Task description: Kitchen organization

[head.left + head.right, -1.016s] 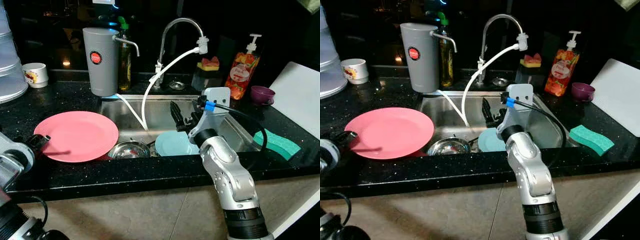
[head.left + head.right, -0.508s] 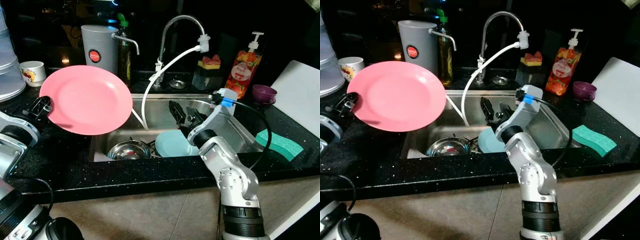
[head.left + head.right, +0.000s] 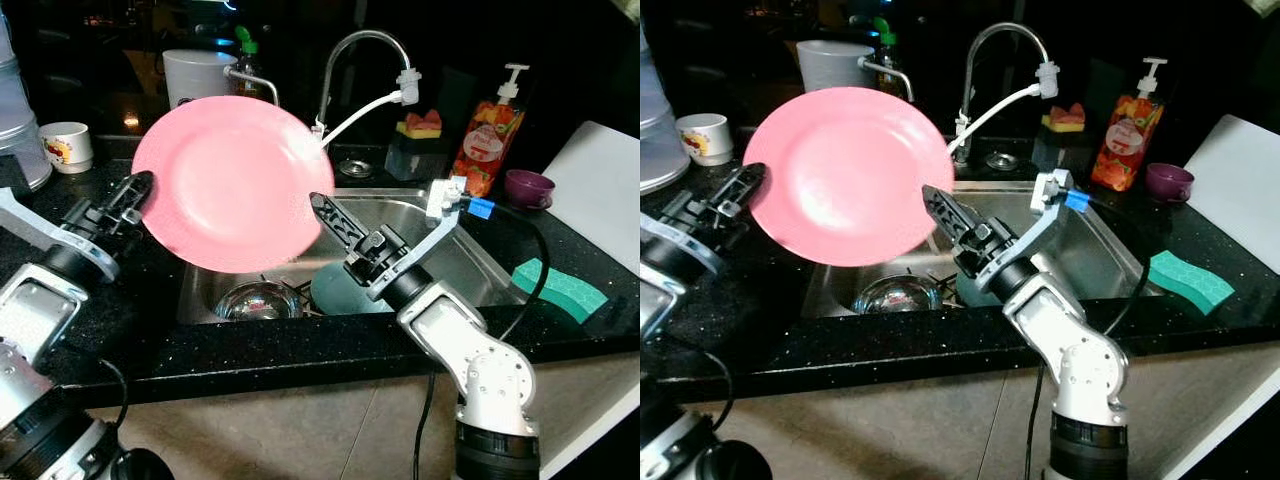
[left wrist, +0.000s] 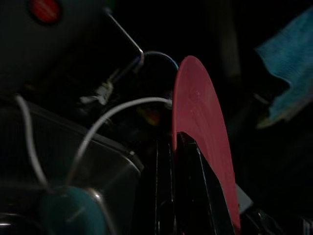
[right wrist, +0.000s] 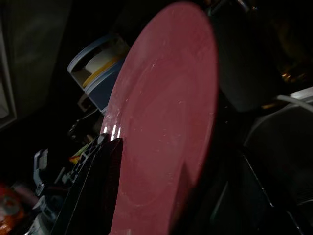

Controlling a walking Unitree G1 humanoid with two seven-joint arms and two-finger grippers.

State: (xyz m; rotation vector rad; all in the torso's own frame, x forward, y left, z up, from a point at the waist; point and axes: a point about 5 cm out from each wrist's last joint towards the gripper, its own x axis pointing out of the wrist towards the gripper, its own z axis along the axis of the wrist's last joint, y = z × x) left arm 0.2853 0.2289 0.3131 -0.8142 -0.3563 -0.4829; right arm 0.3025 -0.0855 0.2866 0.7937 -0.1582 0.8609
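The left gripper (image 3: 135, 190) pinches the round pink plate (image 3: 232, 183) by its left rim, holding it tilted above the steel sink (image 3: 455, 265). The right gripper (image 3: 330, 212), apparently parted and empty, reaches toward the plate's right edge, just beside it.

The left arm reaches up from the counter's front left edge, its left gripper (image 3: 140, 190) clamped on the rim of the pink plate (image 3: 230, 180), held tilted above the sink's left side. The right arm bends over the counter's front edge, its right gripper (image 3: 325, 212) pointing at the plate's lower right rim, fingers apart.
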